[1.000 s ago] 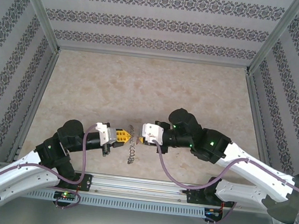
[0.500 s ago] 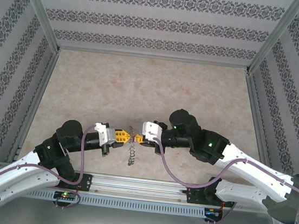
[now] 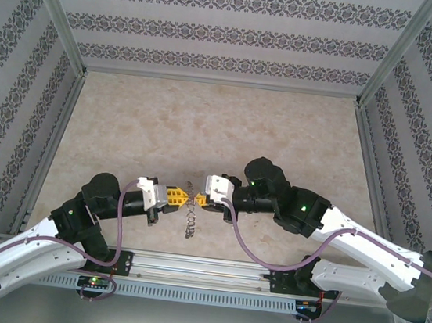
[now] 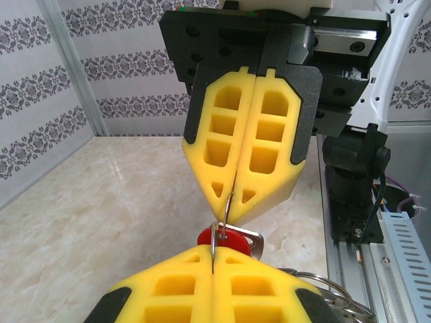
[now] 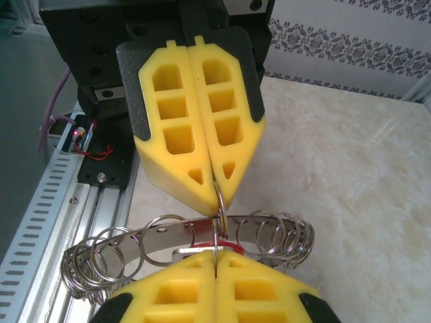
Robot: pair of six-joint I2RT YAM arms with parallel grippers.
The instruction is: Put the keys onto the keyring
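Above the surface [image 3: 205,121], near its front edge, your left gripper [image 3: 186,198] and right gripper [image 3: 198,200] meet tip to tip. Both jaws are closed, each pinching thin wire on the fringe of the keyring [image 5: 161,237]. You look to be mid-threading; next, steady one loop and work the key [image 4: 229,237] along it. The keyring is a flat grey band hung with loops. The key, tiny and red, sits between the tips.

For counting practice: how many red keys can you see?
1: a tiny red oblong key between the left claw and right claw, beside the flat grey metal keyring; others may be hidden.
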